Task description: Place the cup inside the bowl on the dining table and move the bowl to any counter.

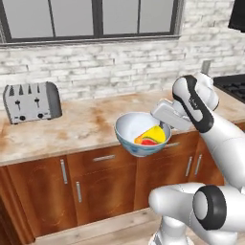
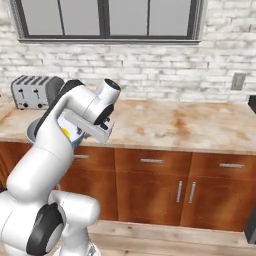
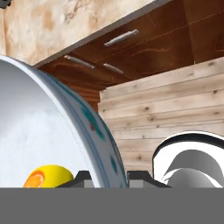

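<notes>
The bowl (image 1: 136, 131), white inside and blue-patterned outside, hangs tilted in the air at the front edge of the counter (image 1: 72, 125). The yellow cup (image 1: 152, 136) with its red patch lies on its side inside the bowl. My gripper (image 1: 165, 127) is shut on the bowl's right rim, one finger inside and one outside. In the hand view the rim (image 3: 89, 127) runs between my fingertips (image 3: 140, 177), and the cup (image 3: 48, 176) shows low inside. From the right base view my arm covers most of the bowl (image 2: 31, 132). The dining table is out of view.
A silver toaster (image 1: 32, 101) stands at the counter's left end. A black stove top (image 1: 234, 85) lies at the right. Wood drawers with silver handles (image 2: 152, 161) run under the counter (image 2: 175, 125), with a plank floor (image 3: 175, 100) below. A brick wall and window stand behind.
</notes>
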Tool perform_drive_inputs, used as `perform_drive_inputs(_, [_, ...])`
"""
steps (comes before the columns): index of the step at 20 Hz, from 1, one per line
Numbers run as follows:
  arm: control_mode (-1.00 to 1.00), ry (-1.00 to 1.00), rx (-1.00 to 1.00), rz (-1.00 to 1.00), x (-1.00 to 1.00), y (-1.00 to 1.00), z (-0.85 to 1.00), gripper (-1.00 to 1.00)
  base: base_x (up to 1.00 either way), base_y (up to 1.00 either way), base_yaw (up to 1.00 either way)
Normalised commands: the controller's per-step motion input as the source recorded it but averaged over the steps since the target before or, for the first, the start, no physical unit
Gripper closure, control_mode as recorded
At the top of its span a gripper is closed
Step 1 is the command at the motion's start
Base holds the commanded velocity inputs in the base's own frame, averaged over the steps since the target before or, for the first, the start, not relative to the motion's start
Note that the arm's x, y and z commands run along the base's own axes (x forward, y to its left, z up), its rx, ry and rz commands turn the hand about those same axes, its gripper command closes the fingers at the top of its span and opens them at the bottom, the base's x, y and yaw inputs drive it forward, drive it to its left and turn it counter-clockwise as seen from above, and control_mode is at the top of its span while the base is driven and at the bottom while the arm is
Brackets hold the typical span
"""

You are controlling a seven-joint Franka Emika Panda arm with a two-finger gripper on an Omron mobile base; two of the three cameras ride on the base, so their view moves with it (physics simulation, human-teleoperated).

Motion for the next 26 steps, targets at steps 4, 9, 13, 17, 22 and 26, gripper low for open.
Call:
perform_drive_inputs(4, [1.00,0.00,0.00,0.00,0.00,0.00,0.00,1.00,0.82,0.00,-0.04])
perform_drive_inputs(9, [1.00,0.00,0.00,0.00,0.00,0.00,0.00,1.00,0.71,0.00,-0.02])
perform_drive_inputs(13, [1.00,0.00,0.00,0.00,0.00,0.00,0.00,1.00,0.59,0.00,0.00])
perform_drive_inputs(17, [1.00,0.00,0.00,0.00,0.00,0.00,0.00,1.00,0.43,0.00,0.00])
perform_drive_inputs(22, [1.00,0.00,0.00,0.00,0.00,0.00,0.00,1.00,0.02,0.00,0.00])
perform_drive_inputs(26, [1.00,0.00,0.00,0.00,0.00,0.00,0.00,1.00,0.00,0.00,0.00])
